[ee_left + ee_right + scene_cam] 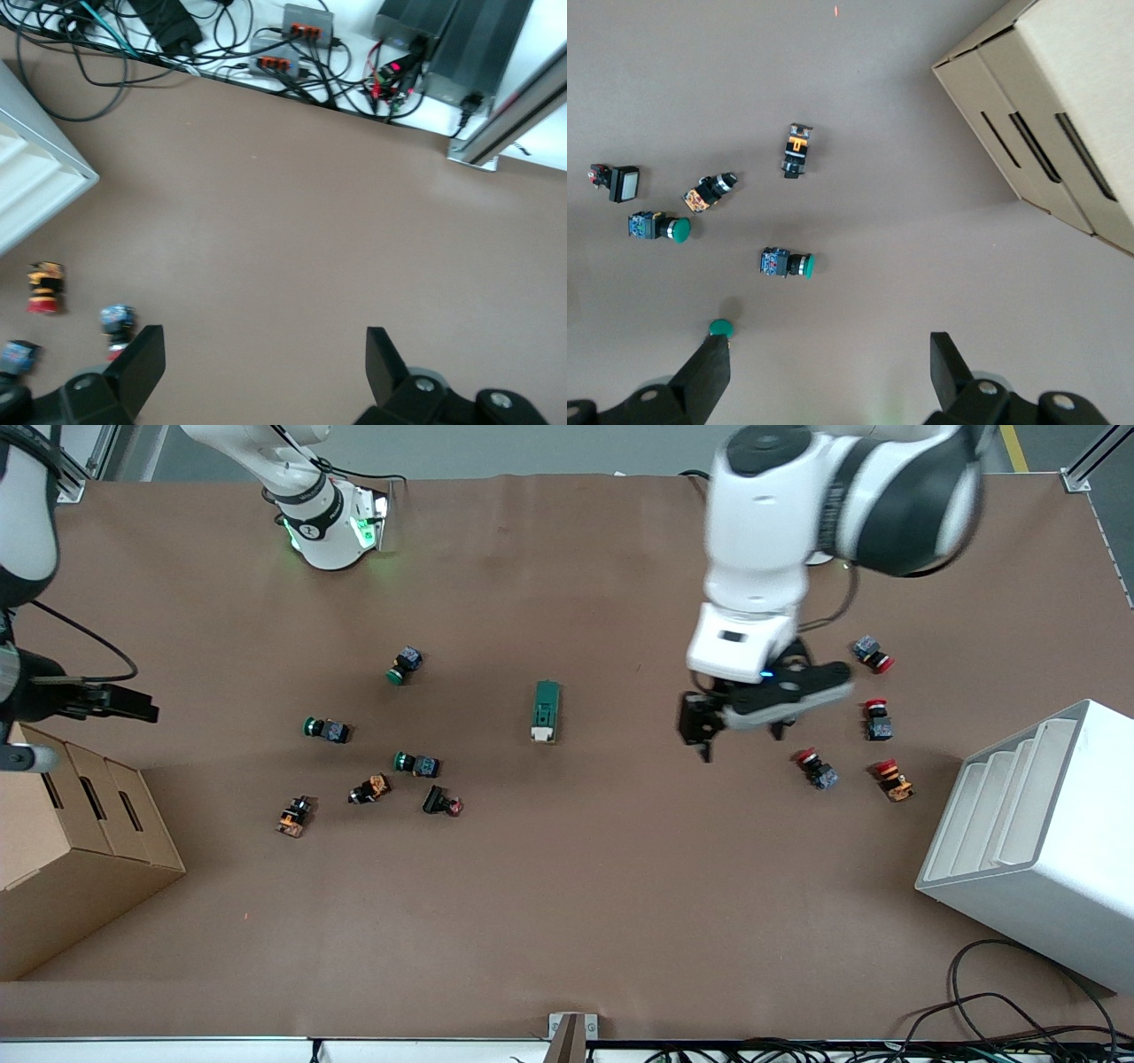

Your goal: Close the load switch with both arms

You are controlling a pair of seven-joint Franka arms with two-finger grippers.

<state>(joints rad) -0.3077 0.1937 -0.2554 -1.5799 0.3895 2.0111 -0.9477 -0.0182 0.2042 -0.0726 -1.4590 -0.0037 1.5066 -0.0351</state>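
The load switch [547,710] is a dark-green oblong block with a cream tab at its end nearer the front camera. It lies alone near the middle of the table and shows in neither wrist view. My left gripper [740,740] hangs open and empty above the bare table, between the switch and the red-capped buttons; in the left wrist view [261,367] only brown table shows between its fingers. My right gripper [140,708] is open and empty at the right arm's end of the table, beside the cardboard box; in the right wrist view [828,372] it is over bare table.
Green-capped and orange push buttons [416,763] [787,263] lie toward the right arm's end, and red-capped ones [816,769] [44,288] toward the left arm's end. A cardboard box [80,841] [1063,115] and a white rack [1036,824] [35,177] stand at the table's ends. Cables [1001,1010] lie along the edge nearest the front camera.
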